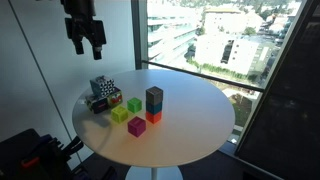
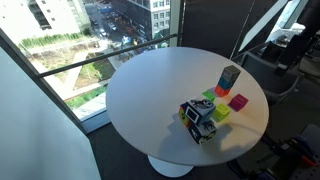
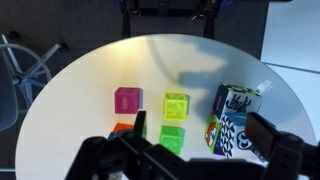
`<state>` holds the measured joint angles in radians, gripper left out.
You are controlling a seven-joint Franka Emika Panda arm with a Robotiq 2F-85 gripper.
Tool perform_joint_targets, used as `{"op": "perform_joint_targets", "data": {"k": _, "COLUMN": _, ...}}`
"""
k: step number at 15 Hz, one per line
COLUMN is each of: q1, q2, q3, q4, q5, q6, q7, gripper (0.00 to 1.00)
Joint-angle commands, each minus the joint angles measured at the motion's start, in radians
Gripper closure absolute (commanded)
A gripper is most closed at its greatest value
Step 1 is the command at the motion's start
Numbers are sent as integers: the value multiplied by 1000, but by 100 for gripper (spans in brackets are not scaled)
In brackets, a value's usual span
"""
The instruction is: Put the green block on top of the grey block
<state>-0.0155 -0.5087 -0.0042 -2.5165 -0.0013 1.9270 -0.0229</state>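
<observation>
The green block (image 1: 134,104) sits on the round white table (image 1: 200,120), next to the yellow-lime cube (image 1: 120,114). The grey block (image 1: 154,97) stands on a teal-blue cube, on top of an orange-red cube (image 1: 153,117). Both exterior views show them: the green block (image 2: 208,96) and the grey block (image 2: 230,77). My gripper (image 1: 84,38) is open and empty, high above the table's edge. In the wrist view the green block (image 3: 172,138) lies between my spread fingers (image 3: 200,125). A finger hides most of the orange-red cube (image 3: 124,127) and the grey block.
A black-and-white patterned cube (image 1: 101,92) stands beside the lime cube (image 3: 177,104). A magenta cube (image 1: 137,126) lies near the grey stack. Floor-to-ceiling windows (image 1: 210,40) are behind the table. A chair (image 3: 25,65) and black equipment (image 1: 30,155) stand around it.
</observation>
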Motion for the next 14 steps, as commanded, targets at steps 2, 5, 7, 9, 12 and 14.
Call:
{"op": "perform_joint_targets", "data": {"k": 2, "q1": -8, "q2": 36, "q3": -13, "q4": -5, "q5": 2, "q6": 62, "q7": 11, "gripper": 0}}
{"op": "perform_joint_targets", "data": {"k": 5, "q1": -8, "q2": 59, "q3": -21, "q4": -11, "q5": 12, "q6": 98, "q7": 8, "gripper": 0}}
{"op": "perform_joint_targets", "data": {"k": 7, "q1": -8, "q2": 70, "q3": -24, "q4": -17, "q5": 16, "q6": 129, "q7": 9, "gripper": 0}}
{"op": "perform_joint_targets", "data": {"k": 9, "q1": -9, "q2": 80, "q3": -27, "q4": -26, "q5": 16, "q6": 166, "q7": 9, "gripper": 0}}
{"op": "perform_joint_targets", "data": {"k": 12, "q1": -10, "q2": 92, "q3": -27, "q4": -34, "q5": 10, "q6": 205, "q7": 14, "gripper": 0}}
{"op": "perform_joint_targets", "data": {"k": 14, "q1": -6, "q2": 95, "q3": -25, "q4": -27, "q5": 3, "q6": 180, "q7": 0, "gripper": 0}}
